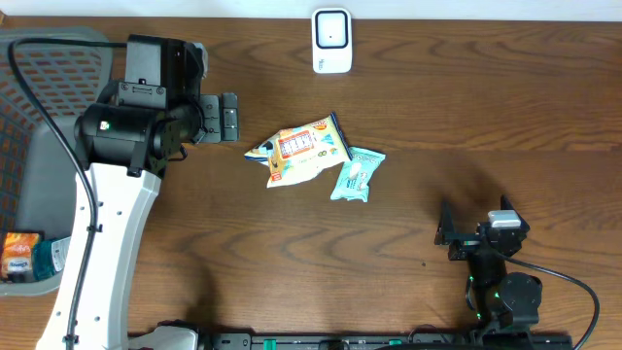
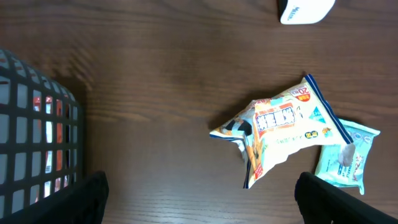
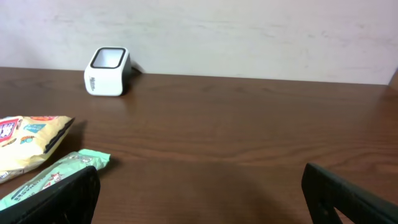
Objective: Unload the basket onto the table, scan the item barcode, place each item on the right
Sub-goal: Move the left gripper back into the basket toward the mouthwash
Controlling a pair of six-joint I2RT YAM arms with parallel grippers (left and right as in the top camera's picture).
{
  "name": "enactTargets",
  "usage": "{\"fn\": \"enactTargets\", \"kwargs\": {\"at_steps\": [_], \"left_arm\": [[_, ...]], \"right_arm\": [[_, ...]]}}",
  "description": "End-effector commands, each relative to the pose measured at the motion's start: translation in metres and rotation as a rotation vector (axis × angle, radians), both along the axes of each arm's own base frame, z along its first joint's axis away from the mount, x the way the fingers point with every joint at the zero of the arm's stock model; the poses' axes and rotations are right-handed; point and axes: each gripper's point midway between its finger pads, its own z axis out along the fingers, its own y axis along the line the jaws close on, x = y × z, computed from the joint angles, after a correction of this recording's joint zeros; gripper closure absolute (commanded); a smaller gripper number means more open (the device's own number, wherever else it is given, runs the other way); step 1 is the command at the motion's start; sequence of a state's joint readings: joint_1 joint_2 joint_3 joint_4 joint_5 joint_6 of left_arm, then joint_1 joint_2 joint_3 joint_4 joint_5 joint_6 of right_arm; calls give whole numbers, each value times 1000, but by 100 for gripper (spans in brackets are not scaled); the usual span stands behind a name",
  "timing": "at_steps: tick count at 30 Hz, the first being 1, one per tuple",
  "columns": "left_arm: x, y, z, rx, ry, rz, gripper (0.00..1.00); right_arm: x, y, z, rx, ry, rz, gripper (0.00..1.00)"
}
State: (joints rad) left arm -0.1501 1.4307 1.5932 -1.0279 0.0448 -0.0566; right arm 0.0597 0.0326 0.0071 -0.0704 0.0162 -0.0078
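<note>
Two packets [image 1: 19,257] in grey basket [image 1: 44,185]

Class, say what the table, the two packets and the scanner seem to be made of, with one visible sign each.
Table: dark wood or wood-look laminate, grain lines, low sheen.
Yellow packet and green packet: thin printed plastic film, crinkled, crimped ends.
Scanner: smooth white plastic, likely, with a dark glossy window.

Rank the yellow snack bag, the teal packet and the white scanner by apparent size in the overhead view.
1. yellow snack bag, clearly largest.
2. teal packet and white scanner look about alike; I will not rank them.
</note>
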Motion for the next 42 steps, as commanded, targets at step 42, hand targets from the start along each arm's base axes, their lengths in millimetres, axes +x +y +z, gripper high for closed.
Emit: {"fn": "enactTargets", "kwargs": {"at_steps": [42], "left_arm": [[-79,253,57,-151,-230,1067,4]], "right_arm": [[0,0,-1,2,4,-4,1]]}}
